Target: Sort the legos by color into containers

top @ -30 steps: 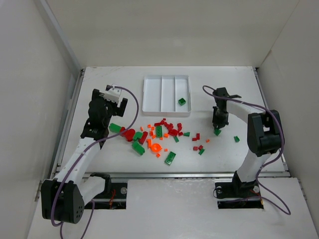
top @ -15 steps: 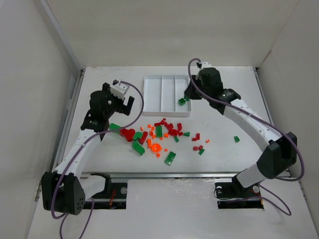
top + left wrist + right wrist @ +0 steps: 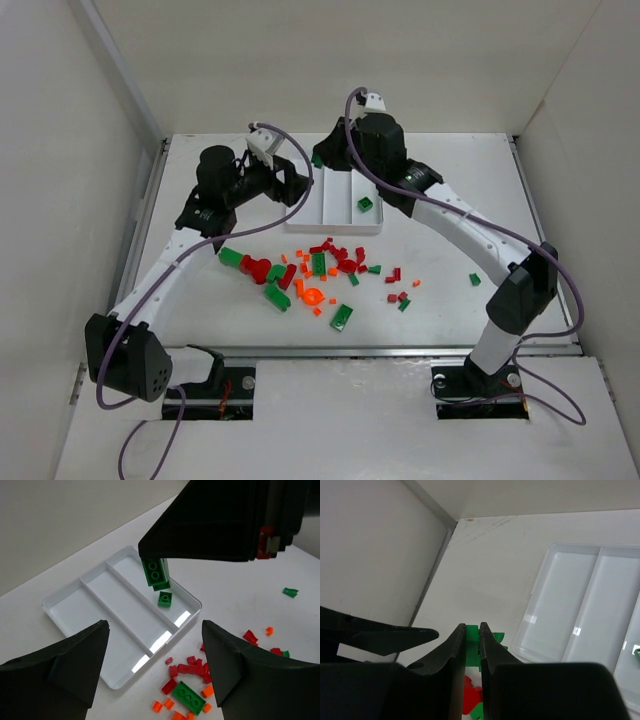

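Observation:
The white tray [image 3: 335, 229] has three long compartments, and one green brick [image 3: 366, 205] lies in the right one. My right gripper [image 3: 320, 158] hangs above the tray's far left part, shut on a green brick [image 3: 154, 572] that shows between its fingers [image 3: 472, 635]. Which compartment lies under it I cannot tell. My left gripper [image 3: 297, 187] hovers at the tray's left side, open, with nothing between its fingers [image 3: 75, 660]. Red, green and orange legos [image 3: 320, 265] lie scattered on the table in front of the tray [image 3: 120, 615].
A stray green brick [image 3: 475, 279] lies alone to the right of the pile. White enclosure walls stand to the left, right and back. The two grippers face each other close together over the tray's far left corner.
My right arm has swung from the table's right side to above the tray, carrying the green brick. My left gripper has risen and moved right toward the tray, its jaws somewhat narrower.

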### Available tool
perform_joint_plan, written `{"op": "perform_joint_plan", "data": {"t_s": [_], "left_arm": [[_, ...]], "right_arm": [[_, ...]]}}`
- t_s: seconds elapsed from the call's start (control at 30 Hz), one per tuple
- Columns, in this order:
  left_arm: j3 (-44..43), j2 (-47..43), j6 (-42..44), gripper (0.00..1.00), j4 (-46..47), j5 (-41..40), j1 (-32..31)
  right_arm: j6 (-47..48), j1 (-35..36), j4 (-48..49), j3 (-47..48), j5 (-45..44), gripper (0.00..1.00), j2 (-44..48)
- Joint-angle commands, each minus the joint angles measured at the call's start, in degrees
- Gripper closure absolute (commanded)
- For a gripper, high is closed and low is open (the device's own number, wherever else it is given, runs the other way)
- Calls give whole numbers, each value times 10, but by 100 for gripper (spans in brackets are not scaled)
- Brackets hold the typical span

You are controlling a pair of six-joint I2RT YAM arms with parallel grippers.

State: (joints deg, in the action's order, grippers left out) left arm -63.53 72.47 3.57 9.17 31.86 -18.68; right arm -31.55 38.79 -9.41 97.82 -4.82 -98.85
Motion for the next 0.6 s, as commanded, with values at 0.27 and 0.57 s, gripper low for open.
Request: {"op": "perform_joint_plan", "data": {"t_s": [0.27, 0.57], "left_arm": [[-43, 31, -92, 27, 49, 25, -1], [-56, 36, -98, 67, 49, 30, -1]], "right_arm": [[13, 39, 22, -5, -19, 100, 32], [13, 39, 22, -17, -19, 100, 32]]}}
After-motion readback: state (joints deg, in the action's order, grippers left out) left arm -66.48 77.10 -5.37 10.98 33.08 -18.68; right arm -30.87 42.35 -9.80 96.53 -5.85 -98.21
